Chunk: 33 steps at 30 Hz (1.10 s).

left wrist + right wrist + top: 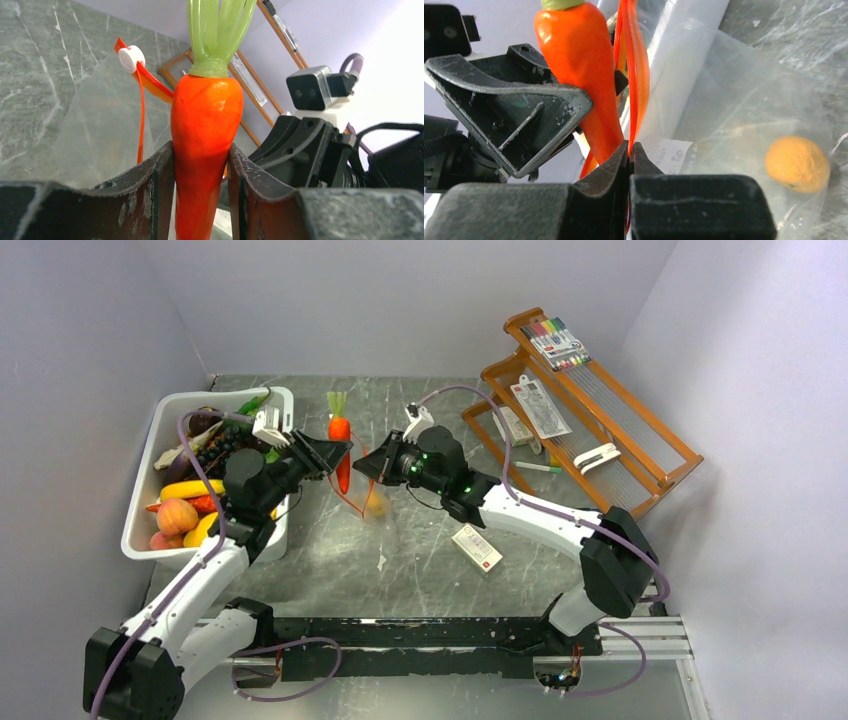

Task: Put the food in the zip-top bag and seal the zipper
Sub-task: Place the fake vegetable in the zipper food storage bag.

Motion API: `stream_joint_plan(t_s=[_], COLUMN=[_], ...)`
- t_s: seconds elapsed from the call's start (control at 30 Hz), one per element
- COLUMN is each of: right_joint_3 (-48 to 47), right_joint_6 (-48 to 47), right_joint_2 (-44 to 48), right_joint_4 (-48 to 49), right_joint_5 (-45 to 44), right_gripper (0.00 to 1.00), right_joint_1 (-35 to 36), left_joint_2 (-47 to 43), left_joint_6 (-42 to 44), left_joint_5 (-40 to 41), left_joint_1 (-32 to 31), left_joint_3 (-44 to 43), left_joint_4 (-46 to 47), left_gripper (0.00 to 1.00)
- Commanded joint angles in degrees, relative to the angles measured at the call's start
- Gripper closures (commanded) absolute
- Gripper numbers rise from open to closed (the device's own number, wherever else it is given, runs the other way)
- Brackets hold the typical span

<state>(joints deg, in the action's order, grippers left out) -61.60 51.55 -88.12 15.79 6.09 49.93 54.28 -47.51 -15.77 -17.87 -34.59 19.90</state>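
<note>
Grey marbled tabletop [420,580] runs between pale walls. At far left a white tub [140,535] holds a banana [190,488], a peach [177,515] and dark grapes [215,445]. My left claw [338,452] is clamped on the carrot [340,428], gripping its orange body with the green top upward, just beside the mouth of the zip-top bag [372,502]. One round orange fruit [797,163] lies inside the clear pouch; a small printed mark on the plastic is too blurred to read. My right claw [366,468] is pinched tight on the zipper [634,75], which carries a white slider [131,57]. Further right lie a white-and-red box [477,548] and a wooden rack [640,475] with a markers pack [556,342]; their labels are too small to read.
</note>
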Motion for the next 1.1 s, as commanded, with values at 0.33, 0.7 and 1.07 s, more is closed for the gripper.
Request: stream_joint_plan(t_s=[0.33,0.7,1.07], right_joint_3=[-0.71,0.96,-0.92], right_joint_6=[-0.48,-7.35,-16.41], right_joint_2=[0.95,2.11,5.22], right_joint_4=[2.77,7.61,-2.01], right_joint_5=[1.47,0.67,-7.14], right_gripper=[1.0,1.0,1.0], right_joint_1=[0.1,0.0,-0.22], left_joint_2=[-9.18,-8.88,-12.05], left_joint_6=[6.07,11.03,14.51], left_joint_5=[-1.82,-3.3,-1.9], left_joint_1=[-0.85,-0.85,-0.85], left_joint_3=[6.16,1.32,-8.91], left_joint_4=[7.7,-3.7,-21.95], left_gripper=[0.47,0.38,0.25])
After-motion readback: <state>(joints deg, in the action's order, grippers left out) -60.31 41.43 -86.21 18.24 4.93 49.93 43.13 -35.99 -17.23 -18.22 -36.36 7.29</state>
